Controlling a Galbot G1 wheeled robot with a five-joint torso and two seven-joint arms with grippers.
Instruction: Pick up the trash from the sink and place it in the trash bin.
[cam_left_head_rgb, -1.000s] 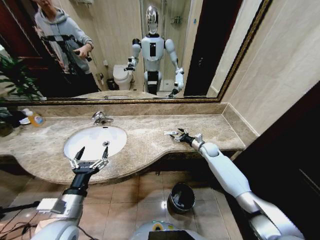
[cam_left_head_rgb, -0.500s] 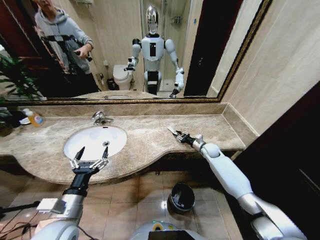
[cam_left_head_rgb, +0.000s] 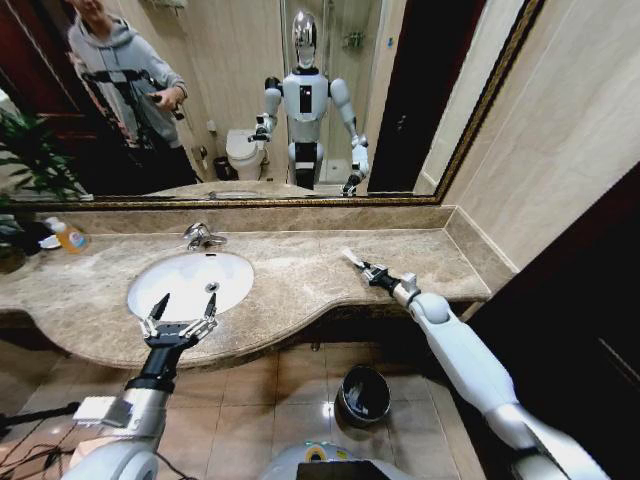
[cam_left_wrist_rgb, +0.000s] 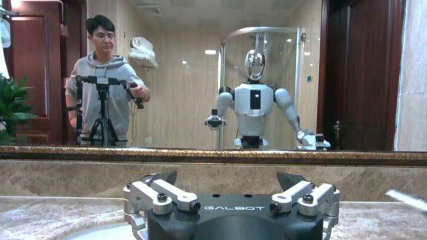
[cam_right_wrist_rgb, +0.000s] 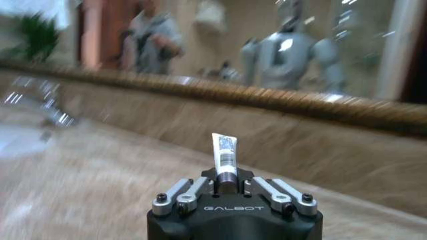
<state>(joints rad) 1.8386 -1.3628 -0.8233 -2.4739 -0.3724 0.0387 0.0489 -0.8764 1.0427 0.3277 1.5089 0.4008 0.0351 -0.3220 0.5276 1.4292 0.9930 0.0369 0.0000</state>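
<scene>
Marble counter (cam_left_head_rgb: 300, 270): right gripper (cam_left_head_rgb: 364, 268) pinches a light, thin white tube (cam_right_wrist_rgb: 224, 152) by its end; left gripper (cam_left_head_rgb: 178, 322) wide above the sink (cam_left_head_rgb: 190, 282).

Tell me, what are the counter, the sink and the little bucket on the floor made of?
The counter looks like polished beige marble, veined and glossy. The sink looks like glazed white porcelain, smooth and shiny. The bucket seems dark metal with a shiny rim; it reflects light, though painted plastic is possible.
</scene>
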